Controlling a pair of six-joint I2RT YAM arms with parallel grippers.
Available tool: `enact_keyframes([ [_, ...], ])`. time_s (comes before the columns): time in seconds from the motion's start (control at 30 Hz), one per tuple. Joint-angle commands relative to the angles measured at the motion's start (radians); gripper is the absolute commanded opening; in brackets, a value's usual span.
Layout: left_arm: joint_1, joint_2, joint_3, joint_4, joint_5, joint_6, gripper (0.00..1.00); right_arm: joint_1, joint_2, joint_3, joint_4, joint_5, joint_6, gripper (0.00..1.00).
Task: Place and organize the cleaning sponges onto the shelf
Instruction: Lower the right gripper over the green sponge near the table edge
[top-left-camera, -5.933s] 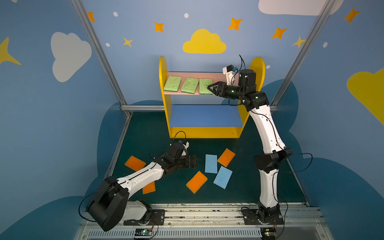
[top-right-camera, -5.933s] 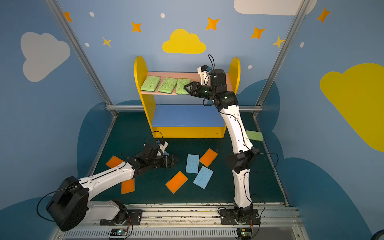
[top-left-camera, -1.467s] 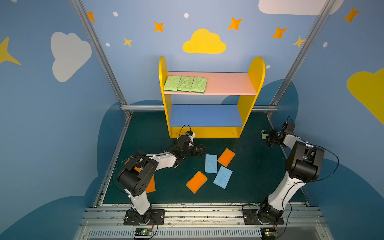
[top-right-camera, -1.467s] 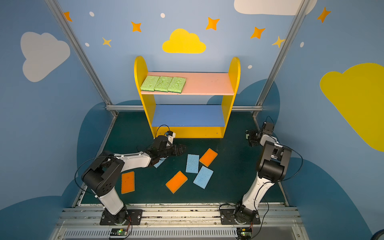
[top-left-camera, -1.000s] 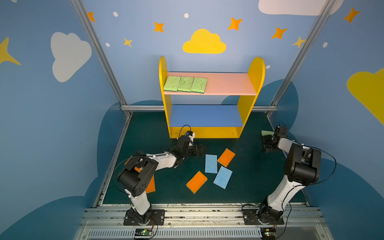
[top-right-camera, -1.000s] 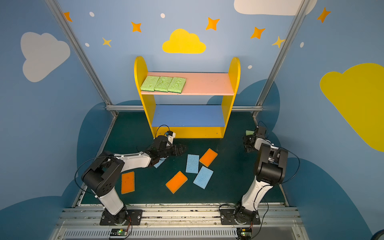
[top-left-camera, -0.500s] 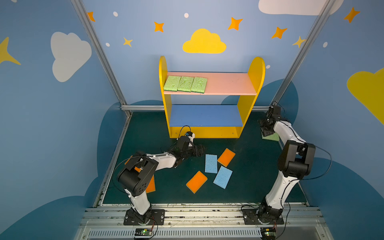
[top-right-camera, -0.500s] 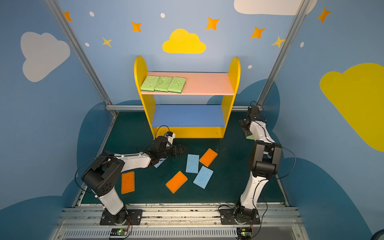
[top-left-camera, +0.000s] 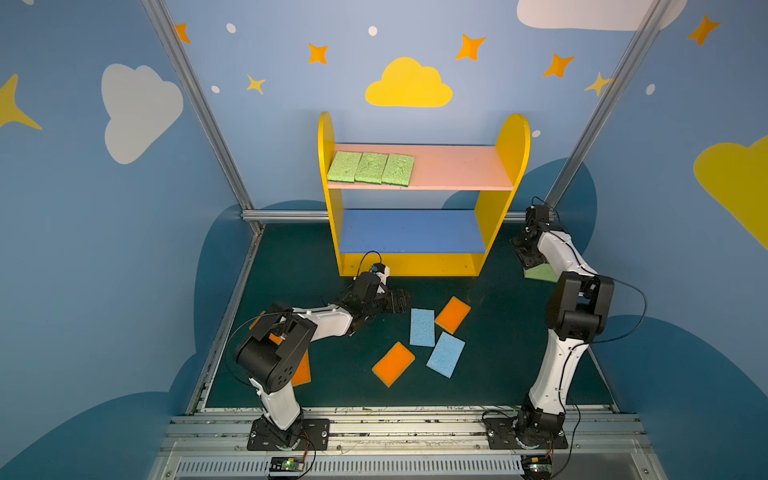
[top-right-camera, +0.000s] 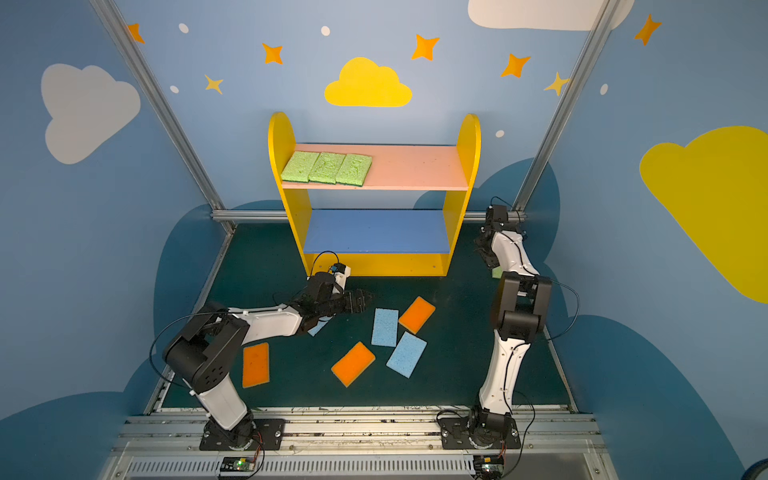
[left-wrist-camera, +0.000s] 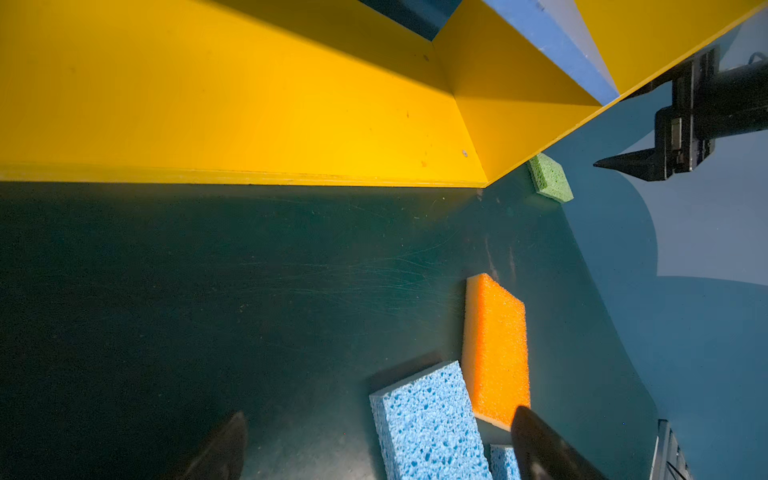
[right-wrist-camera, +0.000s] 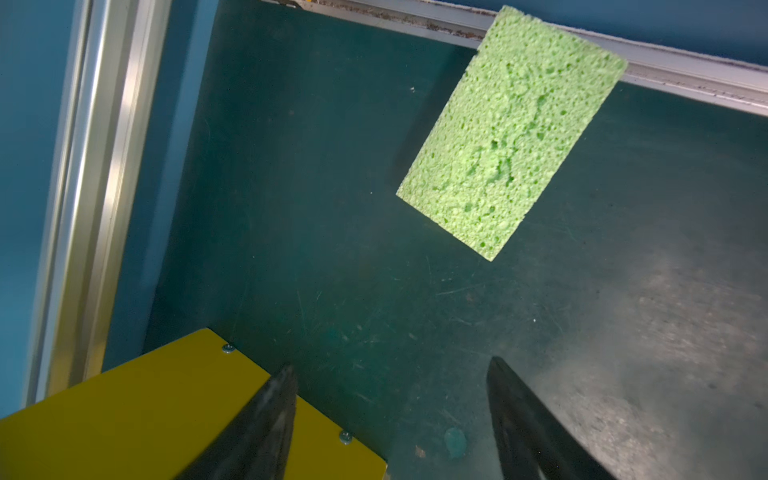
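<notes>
The shelf (top-left-camera: 415, 266) (top-right-camera: 376, 266) stands at the back, with three green cleaning sponges (top-left-camera: 371, 167) (top-right-camera: 327, 167) side by side on the left of its pink board. A fourth green sponge (top-left-camera: 540, 273) (right-wrist-camera: 511, 133) lies flat on the floor to the right of the shelf. My right gripper (top-left-camera: 524, 255) (right-wrist-camera: 391, 363) hangs open above the floor by the shelf's side panel, short of that sponge, holding nothing. My left gripper (top-left-camera: 401, 300) (left-wrist-camera: 379, 413) is open and low in front of the shelf base, beside a blue sponge (top-left-camera: 422, 327) (left-wrist-camera: 428, 419) and an orange one (top-left-camera: 452, 314) (left-wrist-camera: 496, 349).
Another blue sponge (top-left-camera: 446, 354) and orange sponges (top-left-camera: 393, 363) (top-right-camera: 255, 365) lie on the green floor; a blue one (top-right-camera: 320, 328) shows under the left arm. A metal rail (right-wrist-camera: 665, 83) and frame post (right-wrist-camera: 83, 166) bound the floor near the right gripper.
The right gripper has risen and drawn back from the green floor sponge toward the shelf's side, and the sponge stays on the floor. The left arm has not moved.
</notes>
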Motion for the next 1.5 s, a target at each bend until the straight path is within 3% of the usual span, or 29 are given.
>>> enact_keyframes([
  [0.0, 0.001, 0.017, 0.001, 0.018, 0.011, -0.001, 0.98, 0.023, 0.003, -0.036, -0.003, 0.062, 0.007, 0.72],
  [0.27, 0.003, 0.023, -0.001, 0.020, 0.018, -0.006, 0.98, -0.003, 0.021, -0.158, 0.075, 0.009, 0.171, 0.73],
  [0.93, 0.004, 0.045, 0.001, 0.032, 0.032, -0.013, 0.98, -0.059, 0.031, -0.221, 0.128, -0.014, 0.239, 0.74],
  [1.47, 0.004, 0.071, 0.015, 0.029, 0.040, -0.016, 0.98, -0.079, 0.077, -0.166, 0.116, -0.005, 0.235, 0.74],
])
